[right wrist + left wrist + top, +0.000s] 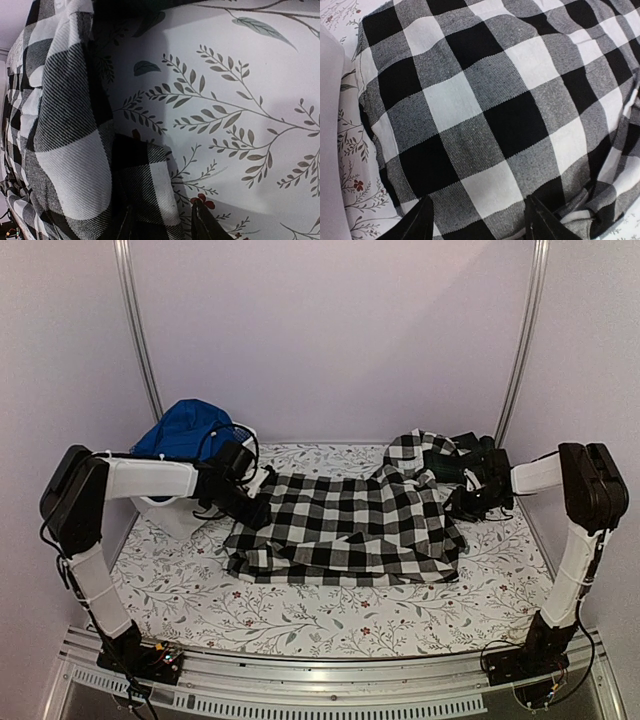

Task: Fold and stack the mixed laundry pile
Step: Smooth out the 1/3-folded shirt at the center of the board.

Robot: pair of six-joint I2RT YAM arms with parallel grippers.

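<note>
The black-and-white checked shirt [350,525] lay spread flat across the middle of the bench [330,615]. The left hand [248,508] rested at the shirt's left edge. In its wrist view its two fingers [422,224] stood wide apart over the flat cloth, holding nothing, with their tips in view at the bottom of the picture. The right hand [468,498] sat at the shirt's right edge, dark against a dark green-navy tartan garment [447,465] bunched just behind the shirt's far right corner, so its outline was hard to make out from above. Its wrist view showed a fold of the shirt lying between fingers set narrower, but whether they pinched it I could not tell. Left of the shirt, a bright blue garment [185,428] filled a white tub [170,515], partly hidden behind the left arm
</note>
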